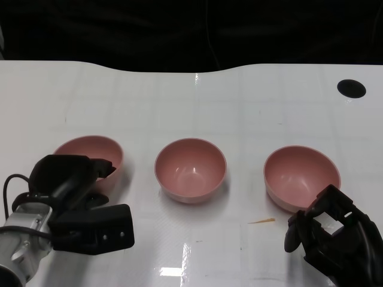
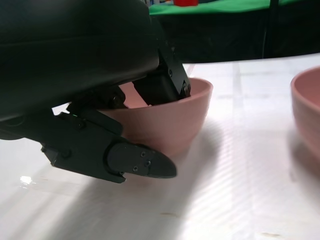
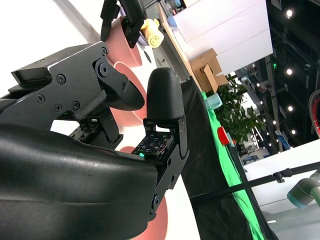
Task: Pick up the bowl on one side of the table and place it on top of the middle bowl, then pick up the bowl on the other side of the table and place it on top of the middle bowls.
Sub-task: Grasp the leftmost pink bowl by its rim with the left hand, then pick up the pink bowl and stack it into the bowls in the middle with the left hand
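Pink bowls, three of them, stand upright in a row across the desk: left bowl [image 1: 90, 152], middle bowl [image 1: 190, 169], right bowl [image 1: 301, 177]. Left hand [image 1: 75, 197] pinches the left bowl's near rim. Right hand [image 1: 335, 233] hovers with fingers apart, holding nothing, beside the right bowl.

Bright overhead light floods the white table [image 1: 197, 107], leaving a glare patch near its front edge; the background beyond stays dark; soft shadows pool under each pink bowl [image 1: 190, 169]; the wrist views are sharp up close, hazier toward distant ceiling lamps.
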`<action>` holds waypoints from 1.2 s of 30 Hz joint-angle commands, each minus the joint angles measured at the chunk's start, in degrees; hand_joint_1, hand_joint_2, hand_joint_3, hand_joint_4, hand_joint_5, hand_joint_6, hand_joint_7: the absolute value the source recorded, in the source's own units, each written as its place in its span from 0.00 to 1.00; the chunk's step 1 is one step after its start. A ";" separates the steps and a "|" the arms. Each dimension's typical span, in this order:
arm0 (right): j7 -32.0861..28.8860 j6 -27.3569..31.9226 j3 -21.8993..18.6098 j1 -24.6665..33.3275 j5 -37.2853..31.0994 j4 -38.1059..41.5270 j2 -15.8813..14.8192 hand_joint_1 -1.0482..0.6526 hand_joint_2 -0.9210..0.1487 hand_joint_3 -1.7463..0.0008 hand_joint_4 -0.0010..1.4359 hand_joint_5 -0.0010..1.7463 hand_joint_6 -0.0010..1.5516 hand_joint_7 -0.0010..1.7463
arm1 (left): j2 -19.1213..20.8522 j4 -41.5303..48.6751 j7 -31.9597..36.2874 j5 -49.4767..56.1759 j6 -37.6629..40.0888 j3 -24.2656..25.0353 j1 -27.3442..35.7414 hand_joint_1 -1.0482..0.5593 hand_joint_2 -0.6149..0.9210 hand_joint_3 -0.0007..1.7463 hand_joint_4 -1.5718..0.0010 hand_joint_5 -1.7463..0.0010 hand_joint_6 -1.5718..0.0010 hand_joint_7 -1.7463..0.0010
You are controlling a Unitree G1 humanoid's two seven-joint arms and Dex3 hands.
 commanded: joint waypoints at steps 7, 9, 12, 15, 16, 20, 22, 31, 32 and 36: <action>-0.78 -0.75 -0.58 0.28 -0.13 -0.47 -0.31 0.59 0.28 0.39 0.62 0.97 0.49 0.84 | 0.97 -1.34 2.50 -4.06 -3.93 2.06 -0.07 0.64 1.00 0.11 0.56 0.00 0.62 0.07; -0.50 -0.87 -0.59 0.23 -0.11 -0.35 -0.45 0.58 0.28 0.39 0.61 0.98 0.49 0.85 | 1.41 -2.94 1.84 -4.57 -3.72 2.26 0.38 0.64 1.00 0.10 0.57 0.00 0.59 0.11; -0.43 -0.97 -0.62 0.21 -0.18 -0.22 -0.52 0.58 0.29 0.38 0.61 0.98 0.48 0.85 | 2.19 -4.97 1.26 -4.94 -3.95 2.38 0.96 0.65 1.00 0.08 0.57 0.01 0.54 0.19; -0.08 -0.75 -0.70 0.02 0.13 -0.02 -0.66 0.58 0.29 0.38 0.61 0.98 0.48 0.85 | 3.04 -7.34 1.22 -4.86 -4.43 2.62 1.45 0.66 0.99 0.06 0.56 0.00 0.56 0.15; 0.03 -0.71 -0.73 -0.07 0.16 0.07 -0.75 0.58 0.29 0.38 0.61 0.98 0.49 0.85 | 3.33 -8.07 1.12 -4.87 -4.62 2.72 1.55 0.66 0.98 0.06 0.56 0.00 0.56 0.14; -0.32 -0.67 -0.83 -0.17 -0.20 0.17 -0.85 0.59 0.29 0.38 0.61 0.98 0.49 0.84 | 5.39 -11.76 -0.61 -5.26 -6.50 3.45 1.23 0.66 1.00 0.08 0.55 0.00 0.58 0.09; -0.43 -0.16 -0.90 -0.18 0.05 0.02 -0.83 0.59 0.28 0.39 0.61 0.98 0.49 0.84 | 6.86 -14.79 -3.49 -5.73 -7.49 3.91 0.83 0.66 1.00 0.12 0.55 0.00 0.60 0.07; 0.16 -0.21 -0.95 -0.53 0.39 0.52 -0.92 0.60 0.28 0.39 0.62 0.97 0.49 0.84 | 10.96 -25.20 -15.38 -7.80 -11.95 5.18 -1.72 0.67 0.82 0.35 0.52 0.01 0.53 0.11; -0.01 -0.28 -0.91 -0.50 0.22 0.50 -0.85 0.60 0.28 0.39 0.62 0.97 0.49 0.84 | 10.86 -26.12 -16.99 -8.12 -11.96 5.16 -2.18 0.66 0.83 0.34 0.52 0.01 0.53 0.11; -0.56 -0.26 -0.76 -0.37 -0.16 0.25 -0.62 0.60 0.28 0.39 0.62 0.97 0.49 0.84 | 10.39 -28.39 -21.14 -8.73 -11.72 5.05 -3.18 0.65 0.91 0.19 0.53 0.00 0.54 0.13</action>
